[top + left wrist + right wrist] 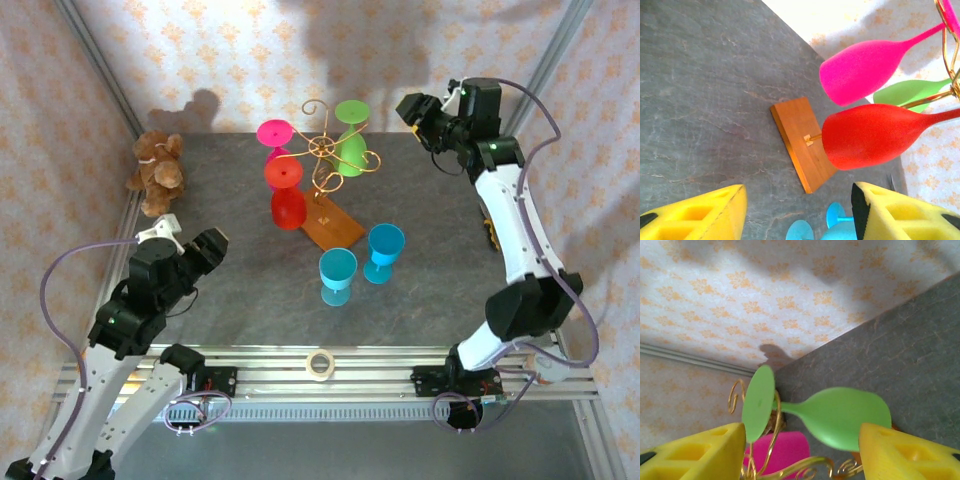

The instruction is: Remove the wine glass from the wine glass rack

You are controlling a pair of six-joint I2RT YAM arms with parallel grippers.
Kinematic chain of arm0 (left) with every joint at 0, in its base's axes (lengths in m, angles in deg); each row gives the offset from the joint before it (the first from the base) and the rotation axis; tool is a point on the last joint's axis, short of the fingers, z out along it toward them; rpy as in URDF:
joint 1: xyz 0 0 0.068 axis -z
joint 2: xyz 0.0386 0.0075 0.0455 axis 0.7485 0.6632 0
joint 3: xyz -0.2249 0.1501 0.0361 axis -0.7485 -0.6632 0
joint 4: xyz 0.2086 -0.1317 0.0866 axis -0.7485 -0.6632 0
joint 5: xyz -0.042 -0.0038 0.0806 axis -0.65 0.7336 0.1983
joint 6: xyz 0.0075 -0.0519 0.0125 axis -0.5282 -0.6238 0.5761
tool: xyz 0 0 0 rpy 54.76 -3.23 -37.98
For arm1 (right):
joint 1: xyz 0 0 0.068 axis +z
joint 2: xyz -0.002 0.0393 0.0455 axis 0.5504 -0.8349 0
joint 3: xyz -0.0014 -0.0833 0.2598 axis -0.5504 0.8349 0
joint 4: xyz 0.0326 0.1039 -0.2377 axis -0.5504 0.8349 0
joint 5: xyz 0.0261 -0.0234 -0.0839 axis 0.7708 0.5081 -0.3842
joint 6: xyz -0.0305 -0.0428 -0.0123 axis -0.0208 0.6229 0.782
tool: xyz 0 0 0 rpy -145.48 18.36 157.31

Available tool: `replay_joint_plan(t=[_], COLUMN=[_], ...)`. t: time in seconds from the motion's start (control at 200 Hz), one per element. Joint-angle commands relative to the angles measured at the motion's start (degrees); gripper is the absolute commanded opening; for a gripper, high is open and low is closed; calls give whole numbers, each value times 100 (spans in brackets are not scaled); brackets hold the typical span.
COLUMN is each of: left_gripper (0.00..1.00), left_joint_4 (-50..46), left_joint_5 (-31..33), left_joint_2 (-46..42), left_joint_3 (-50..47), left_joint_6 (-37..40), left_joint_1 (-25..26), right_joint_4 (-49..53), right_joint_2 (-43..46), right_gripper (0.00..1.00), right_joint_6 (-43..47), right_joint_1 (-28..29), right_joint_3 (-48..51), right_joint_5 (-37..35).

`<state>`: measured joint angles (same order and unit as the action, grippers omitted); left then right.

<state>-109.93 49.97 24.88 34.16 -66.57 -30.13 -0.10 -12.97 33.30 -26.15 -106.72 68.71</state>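
The wine glass rack point(326, 150) is a gold wire stand on a wooden base point(333, 224) at the table's middle. Three glasses hang upside down from it: pink point(275, 134), red point(287, 192) and green point(350, 138). My left gripper point(212, 246) stands open and empty, high at the near left, well short of the rack; its view shows the red glass point(870, 135), the pink glass point(860, 70) and the base point(802, 142). My right gripper point(416, 108) is open at the far right, level with the green glass point(840, 417) but apart from it.
Two blue glasses point(338, 276) point(385, 250) stand upright on the table just in front of the rack's base. A teddy bear point(156, 172) sits at the far left. A tape roll point(320, 365) lies on the front rail. Patterned walls close in the back and both sides.
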Motion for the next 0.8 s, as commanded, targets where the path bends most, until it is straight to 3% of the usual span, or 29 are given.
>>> replay_joint_plan(t=[0.0, 0.135, 0.355, 0.556, 0.796], left_gripper=[57, 57, 60, 59, 59], left_joint_4=[-204, 96, 341, 748, 889], left_joint_5=[386, 359, 279, -118, -51], left_joint_2=[-60, -138, 317, 877, 716], left_joint_3=[-86, -283, -124, -30, -152], left_joint_6=[-264, -382, 48, 276, 314], left_joint_1=[-57, -57, -66, -79, -123], right_joint_4=[-111, -150, -112, 216, 748], right_joint_2=[-301, -643, -1303, -1636, -2147], right_gripper=[61, 60, 58, 58, 57], right_joint_6=[277, 408, 312, 476, 740], right_joint_1=[-41, -40, 15, 264, 426], right_joint_3=[-510, -817, -1436, -1800, -2608], right_joint_5=[528, 998, 1600, 1385, 1189])
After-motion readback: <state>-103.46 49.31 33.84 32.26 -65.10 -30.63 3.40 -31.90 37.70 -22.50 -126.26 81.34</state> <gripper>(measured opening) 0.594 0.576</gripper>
